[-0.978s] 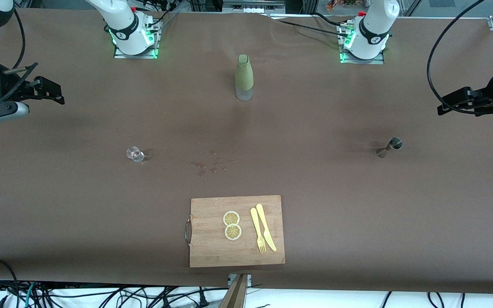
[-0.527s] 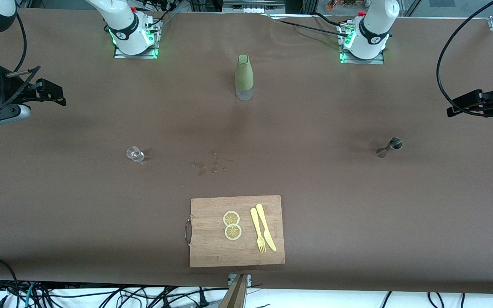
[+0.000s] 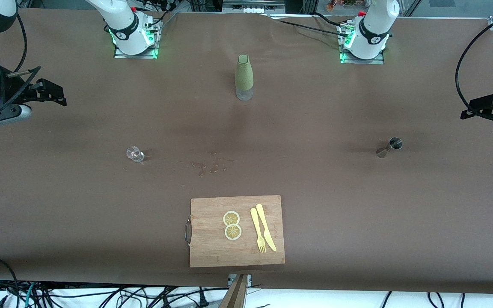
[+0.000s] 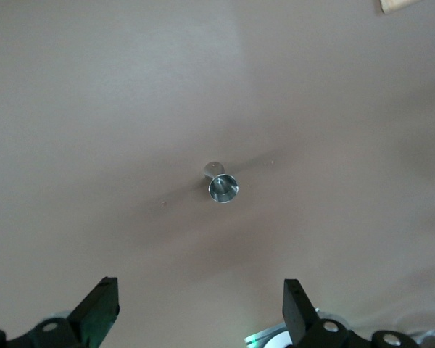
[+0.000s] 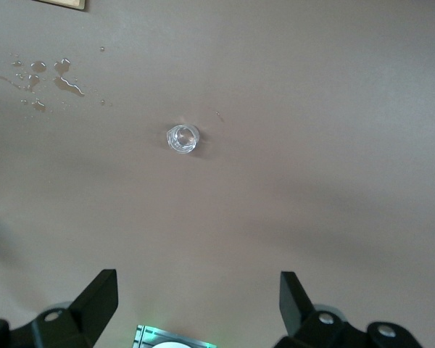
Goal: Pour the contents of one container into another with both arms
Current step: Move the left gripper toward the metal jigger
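Note:
A small clear glass (image 3: pixel 135 154) (image 5: pixel 182 138) sits on the brown table toward the right arm's end. A steel jigger (image 3: pixel 390 147) (image 4: pixel 222 185) sits toward the left arm's end. My right gripper (image 3: pixel 59 96) (image 5: pixel 196 283) hangs open and empty over the table's edge at the right arm's end, well away from the glass. My left gripper (image 3: pixel 468 113) (image 4: pixel 198 293) hangs open and empty over the table's edge at the left arm's end, apart from the jigger. A green bottle (image 3: pixel 244 77) stands upright between the two arm bases.
A wooden cutting board (image 3: pixel 212 248) lies near the front camera's edge, carrying two lemon slices (image 3: pixel 232 225), a yellow fork (image 3: pixel 257 231) and a yellow knife (image 3: pixel 266 226). Spilled drops (image 3: pixel 210 164) (image 5: pixel 43 76) wet the cloth between the glass and the board.
My left gripper has drawn back outward toward the left arm's end of the table, away from the jigger. The right gripper has barely shifted. Both stay open.

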### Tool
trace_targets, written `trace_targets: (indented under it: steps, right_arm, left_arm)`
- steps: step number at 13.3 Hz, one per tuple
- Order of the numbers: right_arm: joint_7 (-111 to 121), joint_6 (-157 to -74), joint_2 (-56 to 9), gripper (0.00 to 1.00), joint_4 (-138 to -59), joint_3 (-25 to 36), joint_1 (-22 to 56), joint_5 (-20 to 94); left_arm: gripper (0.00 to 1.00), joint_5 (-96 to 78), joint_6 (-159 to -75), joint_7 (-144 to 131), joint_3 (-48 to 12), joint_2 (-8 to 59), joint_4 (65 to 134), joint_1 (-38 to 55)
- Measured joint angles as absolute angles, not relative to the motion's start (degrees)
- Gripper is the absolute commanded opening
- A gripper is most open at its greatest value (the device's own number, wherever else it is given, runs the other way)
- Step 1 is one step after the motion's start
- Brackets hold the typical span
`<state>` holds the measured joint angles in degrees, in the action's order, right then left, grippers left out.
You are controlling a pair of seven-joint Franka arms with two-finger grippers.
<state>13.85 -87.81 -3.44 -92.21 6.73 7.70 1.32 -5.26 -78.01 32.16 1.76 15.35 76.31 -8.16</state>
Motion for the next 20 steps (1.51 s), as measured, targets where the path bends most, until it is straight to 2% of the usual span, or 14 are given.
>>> trace_targets:
  steps: [2, 5, 7, 11, 15, 20]
  right_arm:
    - [13.8, -87.8, -3.4, 0.99, -92.2, 6.7, 7.7, 1.3]
    - [13.8, -87.8, -3.4, 0.99, -92.2, 6.7, 7.7, 1.3]
    - [13.8, -87.8, -3.4, 0.99, -92.2, 6.7, 7.7, 1.3]
    - [13.8, -87.8, -3.4, 0.99, -92.2, 6.7, 7.7, 1.3]
    - [13.8, -87.8, -3.4, 0.99, -92.2, 6.7, 7.7, 1.3]
    - [13.8, -87.8, -3.4, 0.99, -92.2, 6.7, 7.7, 1.3]
  left_arm:
    - [1.00, -9.6, -77.8, 40.2, 4.6, 15.6, 78.3, -8.1]
    - [1.00, -17.7, -77.6, 58.7, 12.0, 15.9, 83.5, -8.3]
    - [1.00, -21.4, -77.6, 69.3, 14.3, 16.5, 86.5, -9.0]
    - [1.00, -28.4, -77.6, 86.9, 14.9, 19.1, 91.1, -11.8]
    - [1.00, -35.7, -77.6, 105.3, 15.0, 25.3, 95.0, -16.7]
    - [1.00, -46.4, -77.7, 125.7, 16.4, 31.6, 103.8, -19.8]
